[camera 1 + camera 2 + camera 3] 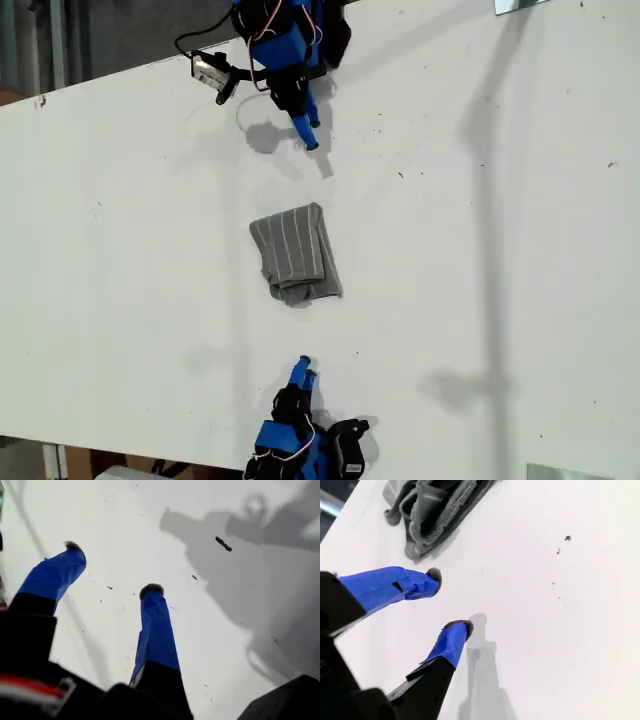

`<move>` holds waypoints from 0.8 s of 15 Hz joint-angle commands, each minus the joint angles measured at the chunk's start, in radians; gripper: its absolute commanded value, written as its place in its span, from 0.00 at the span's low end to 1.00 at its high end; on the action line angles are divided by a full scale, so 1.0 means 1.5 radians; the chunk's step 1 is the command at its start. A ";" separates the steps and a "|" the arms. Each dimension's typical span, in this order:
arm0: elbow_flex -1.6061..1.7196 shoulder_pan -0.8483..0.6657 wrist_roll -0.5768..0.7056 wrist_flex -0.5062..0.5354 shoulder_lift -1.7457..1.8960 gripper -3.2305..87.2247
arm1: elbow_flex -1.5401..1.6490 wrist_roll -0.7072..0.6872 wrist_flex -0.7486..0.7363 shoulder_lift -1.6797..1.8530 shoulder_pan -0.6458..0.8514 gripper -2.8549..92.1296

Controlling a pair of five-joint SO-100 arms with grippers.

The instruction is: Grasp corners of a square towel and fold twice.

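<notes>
The towel [293, 252], grey with thin white stripes, lies folded into a small bundle at the middle of the white table [480, 300]. My first gripper [308, 135] hangs open above bare table at the top of the exterior view, a short gap from the towel; its wrist view shows its fingers [156, 625] and no cloth. My second gripper [303, 366] stands open at the bottom of the exterior view, apart from the towel's bunched, layered end [432, 510]. Nothing is between its fingertips [462, 626]. The separate corners cannot be told apart in the folds.
A small camera module on a cable [212, 72] sticks out beside the first arm's base. Dark specks [400, 175] dot the table. The table's edge [120, 68] runs along the exterior view's upper left.
</notes>
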 commanded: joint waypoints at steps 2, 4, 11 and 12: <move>0.006 0.121 0.168 -0.014 0.003 0.22 | -0.032 -0.006 0.010 -0.002 0.002 0.30; 0.007 0.130 0.245 -0.016 0.003 0.22 | -0.032 -0.006 0.011 -0.002 0.002 0.29; 0.008 0.127 0.278 -0.017 0.003 0.19 | -0.032 -0.006 0.011 -0.002 0.001 0.29; 0.008 0.127 0.278 -0.017 0.003 0.19 | -0.032 -0.006 0.011 -0.002 0.001 0.29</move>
